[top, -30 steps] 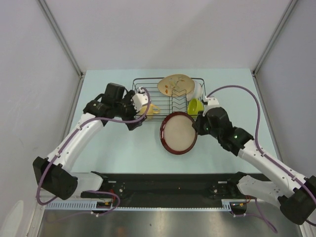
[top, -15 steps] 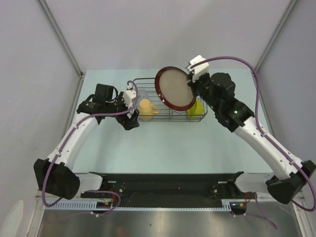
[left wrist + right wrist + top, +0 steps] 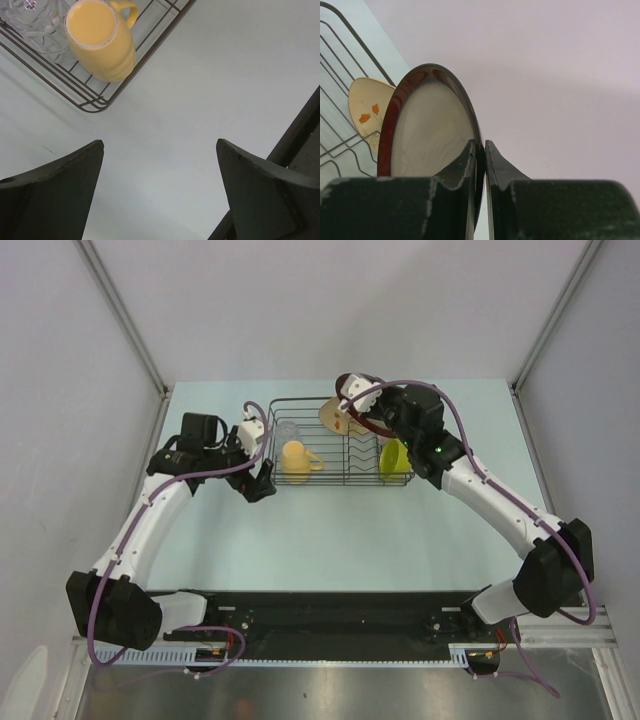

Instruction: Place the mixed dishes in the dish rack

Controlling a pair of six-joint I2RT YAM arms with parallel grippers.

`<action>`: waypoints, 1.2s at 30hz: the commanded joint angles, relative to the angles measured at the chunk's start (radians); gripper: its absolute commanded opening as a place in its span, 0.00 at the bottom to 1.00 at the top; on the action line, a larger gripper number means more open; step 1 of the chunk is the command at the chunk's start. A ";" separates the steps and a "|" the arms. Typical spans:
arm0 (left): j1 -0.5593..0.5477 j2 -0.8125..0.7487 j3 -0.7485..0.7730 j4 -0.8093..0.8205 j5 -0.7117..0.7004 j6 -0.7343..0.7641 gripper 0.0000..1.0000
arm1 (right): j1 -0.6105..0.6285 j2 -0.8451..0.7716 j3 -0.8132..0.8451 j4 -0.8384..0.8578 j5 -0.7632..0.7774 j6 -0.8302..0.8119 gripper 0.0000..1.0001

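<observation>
On the left: the left gripper (image 3: 260, 484), wide open, nothing in it. Pulled back a little to the left since a second ago, away from the dish rack (image 3: 345, 481). Now over bare table (image 3: 330, 540), just beside the rack's near left corner.

Next along, inside the rack's left end: the yellow-orange mug (image 3: 100, 42), with the clear glass (image 3: 35, 20) right behind it. Both put away already.

In the middle, the big change. A second ago: the dark-rimmed plate (image 3: 430, 130) low in front of the rack, over the table. Half a second ago: lifted high above the rack. Now: turned up on its edge at the back of the rack, right next to the leaf plate (image 3: 364, 102). Pinched on its rim by the right gripper (image 3: 481, 147), almost shut, one finger on each side. Hard to tell if down on the rack's bottom yet.

On the right: the lime-green bowl (image 3: 393, 458), in the rack's right end, same spot as before.

Probably close to done. Left to do, by the look of it: lower the plate between the prongs, then let go. Best done slowly, with the leaf plate so close.
</observation>
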 commanded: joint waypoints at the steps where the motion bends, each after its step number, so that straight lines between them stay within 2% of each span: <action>1: 0.015 -0.004 -0.003 0.044 0.026 -0.018 1.00 | 0.004 -0.026 0.030 0.277 -0.076 -0.190 0.00; 7: 0.018 0.016 -0.012 0.065 -0.002 -0.023 1.00 | 0.020 -0.001 0.027 0.229 -0.116 -0.274 0.00; 9: 0.019 0.017 -0.020 0.078 -0.026 -0.023 1.00 | 0.023 0.004 0.034 0.176 -0.122 -0.308 0.00; 10: 0.018 0.017 -0.023 0.081 -0.029 -0.023 1.00 | 0.023 0.016 0.074 0.064 -0.134 -0.323 0.00; 13: 0.021 0.017 -0.032 0.087 -0.034 -0.020 1.00 | 0.029 0.030 0.105 -0.027 -0.125 -0.374 0.00; 17: 0.021 0.025 -0.032 0.092 -0.032 -0.020 1.00 | 0.035 0.057 0.106 -0.062 -0.099 -0.449 0.00; 27: 0.022 0.057 -0.035 0.107 -0.029 -0.023 1.00 | 0.031 0.091 0.025 0.106 -0.107 -0.573 0.00; 36: 0.025 0.065 -0.060 0.131 -0.028 -0.023 1.00 | 0.017 0.149 0.054 0.214 -0.192 -0.636 0.00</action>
